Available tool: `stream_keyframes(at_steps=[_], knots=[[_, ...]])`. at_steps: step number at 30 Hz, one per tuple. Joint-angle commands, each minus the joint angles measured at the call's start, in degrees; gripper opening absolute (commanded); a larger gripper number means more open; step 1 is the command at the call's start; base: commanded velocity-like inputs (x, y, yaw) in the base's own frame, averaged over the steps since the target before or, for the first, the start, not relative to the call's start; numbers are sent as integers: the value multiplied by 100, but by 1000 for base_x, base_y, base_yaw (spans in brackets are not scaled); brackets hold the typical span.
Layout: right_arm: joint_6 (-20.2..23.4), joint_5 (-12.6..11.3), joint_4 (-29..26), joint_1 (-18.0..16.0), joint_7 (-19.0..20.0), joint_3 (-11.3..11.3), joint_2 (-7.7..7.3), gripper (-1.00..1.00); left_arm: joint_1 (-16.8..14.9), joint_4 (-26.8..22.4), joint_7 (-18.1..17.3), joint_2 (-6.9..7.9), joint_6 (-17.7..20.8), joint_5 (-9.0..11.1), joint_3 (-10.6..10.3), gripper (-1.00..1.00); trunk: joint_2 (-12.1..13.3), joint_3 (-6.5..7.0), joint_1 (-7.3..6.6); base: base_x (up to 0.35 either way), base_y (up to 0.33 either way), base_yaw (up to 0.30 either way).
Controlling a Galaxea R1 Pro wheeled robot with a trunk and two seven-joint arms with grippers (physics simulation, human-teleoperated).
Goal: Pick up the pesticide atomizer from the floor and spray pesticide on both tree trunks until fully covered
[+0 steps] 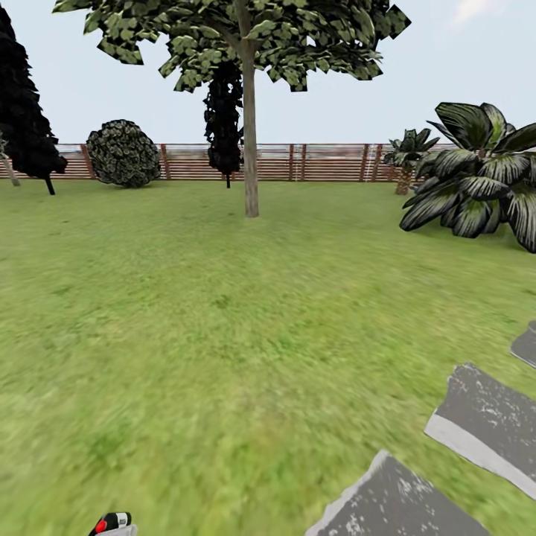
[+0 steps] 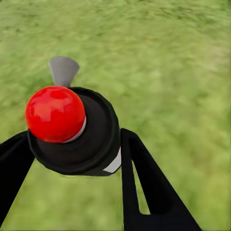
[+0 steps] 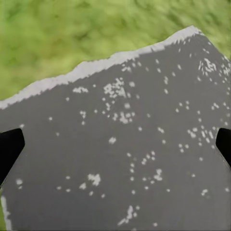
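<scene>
My left gripper is clamped on the atomizer: the black fingers press its dark body from both sides, its red top faces my wrist camera, and a sliver of white label shows by one finger. Past the bottle lies blurry grass. From my head, the atomizer just peeks in at the bottom edge, left of centre, red top and dark neck over the lawn. My right gripper hangs over a grey paving stone flecked with white; its two dark fingertips sit far apart at the sides of that wrist view, so its jaws are wide open and hold nothing, with grass beyond the stone's pale edge. Ahead, well apart from me across the lawn, a tree stands with a bare grey-tan trunk and a ragged leaf crown. Behind it run the reddish slat fence, a black cypress and a round bush; another black tree is at far left. Broad-leafed palms stand at right, and grey stones lie in the grass at lower right.
</scene>
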Motion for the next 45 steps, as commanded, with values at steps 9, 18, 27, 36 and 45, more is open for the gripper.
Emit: stream_keyframes(at_steps=[9, 18, 27, 36, 45], knots=[[0, 37, 5, -4, -60, 30, 1, 100, -1, 3, -4, 1, -18, 52, -17, -100, -2, -5, 2, 341, 0, 0], [0, 38, 5, -4, -60, 30, 1, 100, -2, 3, -5, 1, -18, 53, -17, -100, -2, -5, 2, 341, 0, 0], [0, 39, 5, -4, -60, 30, 1, 100, 0, 3, -5, 1, -21, 52, -17, -100, -2, -5, 2, 341, 0, 0], [0, 39, 5, -4, -60, 30, 1, 100, -1, 3, -7, 1, -20, 51, -17, -100, -2, -5, 2, 341, 0, 0], [0, 39, 5, -4, -60, 30, 1, 100, -2, 3, -6, 1, -21, 52, -17, -100, -2, -5, 2, 341, 0, 0]])
